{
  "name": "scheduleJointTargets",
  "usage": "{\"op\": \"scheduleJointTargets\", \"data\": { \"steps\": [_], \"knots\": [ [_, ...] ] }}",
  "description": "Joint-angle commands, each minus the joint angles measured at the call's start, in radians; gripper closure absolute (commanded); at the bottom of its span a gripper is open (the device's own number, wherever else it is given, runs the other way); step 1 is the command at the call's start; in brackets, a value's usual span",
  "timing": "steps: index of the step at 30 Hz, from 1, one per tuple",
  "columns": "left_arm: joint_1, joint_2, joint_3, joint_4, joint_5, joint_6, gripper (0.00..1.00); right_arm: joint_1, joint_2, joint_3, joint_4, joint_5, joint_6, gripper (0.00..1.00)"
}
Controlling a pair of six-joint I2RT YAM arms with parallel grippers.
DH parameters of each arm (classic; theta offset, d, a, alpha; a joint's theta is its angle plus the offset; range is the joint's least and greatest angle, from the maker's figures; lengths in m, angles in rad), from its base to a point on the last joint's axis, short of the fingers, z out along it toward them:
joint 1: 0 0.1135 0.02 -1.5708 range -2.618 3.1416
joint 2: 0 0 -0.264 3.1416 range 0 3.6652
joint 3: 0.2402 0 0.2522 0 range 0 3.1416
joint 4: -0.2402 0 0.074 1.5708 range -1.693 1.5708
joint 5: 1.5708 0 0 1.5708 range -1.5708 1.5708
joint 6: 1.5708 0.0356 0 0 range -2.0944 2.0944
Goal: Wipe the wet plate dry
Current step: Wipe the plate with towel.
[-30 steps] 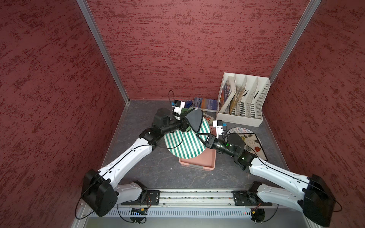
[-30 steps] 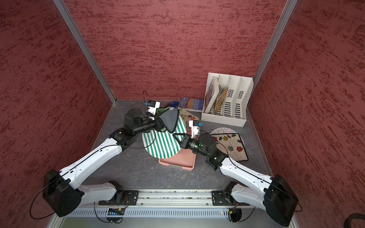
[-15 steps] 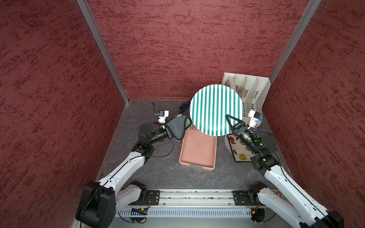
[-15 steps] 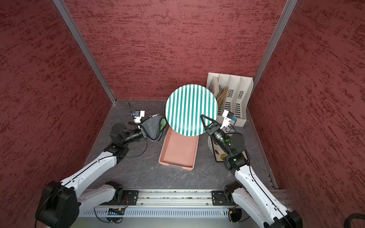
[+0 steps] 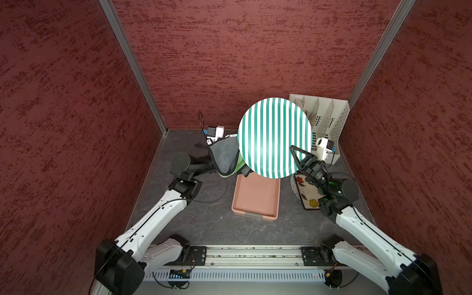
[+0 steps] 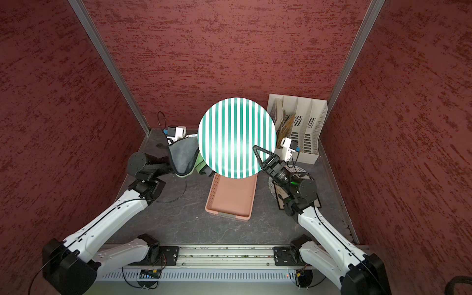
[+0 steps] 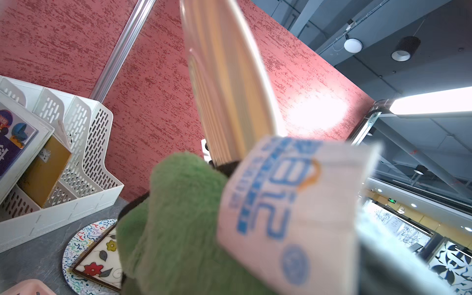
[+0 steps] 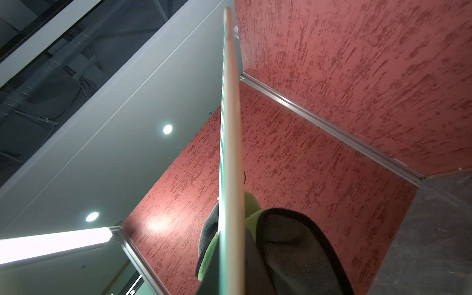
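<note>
Right gripper [image 5: 294, 150] is clamped on the lower rim of the striped plate [image 5: 274, 138]. It holds the plate raised, with the green-and-white face turned toward both top views, above the far end of the pink tray [image 5: 255, 199]. Left gripper [image 5: 245, 170] is mostly buried in the green-and-grey cloth [image 5: 224, 158] and closed on it, at the plate's opposite rim. Contact between cloth and plate cannot be confirmed. Tray rests on the grey surface [image 5: 204, 222]. White file rack [image 5: 329, 120] stands behind the plate.
</note>
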Motion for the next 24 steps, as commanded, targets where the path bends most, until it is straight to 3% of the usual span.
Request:
{"op": "scheduleJointTargets", "data": {
  "steps": [1, 6, 10, 14, 17, 21, 24],
  "knots": [
    [-0.044, 0.037, 0.064, 0.023, 0.012, 0.042, 1.0, 0.096, 0.061, 0.002, 0.064, -0.074, -0.046, 1.0],
    [-0.162, 0.141, 0.093, 0.14, 0.027, -0.006, 1.0, 0.185, 0.209, 0.099, 0.115, -0.071, -0.09, 1.0],
    [-0.275, 0.219, 0.056, 0.278, 0.024, -0.056, 1.0, 0.116, 0.267, 0.179, 0.126, 0.008, -0.057, 1.0],
    [-0.221, 0.178, -0.045, 0.348, -0.007, -0.109, 1.0, -0.01, 0.232, 0.163, 0.154, 0.081, 0.04, 1.0],
    [-0.139, 0.114, -0.015, 0.27, -0.014, -0.088, 1.0, -0.059, 0.127, 0.119, 0.008, 0.032, -0.035, 1.0],
    [-0.087, 0.104, 0.124, 0.129, -0.01, -0.005, 1.0, 0.067, 0.038, 0.042, -0.091, -0.039, -0.202, 1.0],
    [-0.087, 0.161, 0.196, 0.167, 0.003, -0.022, 1.0, 0.187, 0.082, 0.012, -0.045, -0.062, -0.243, 1.0]
  ]
}}
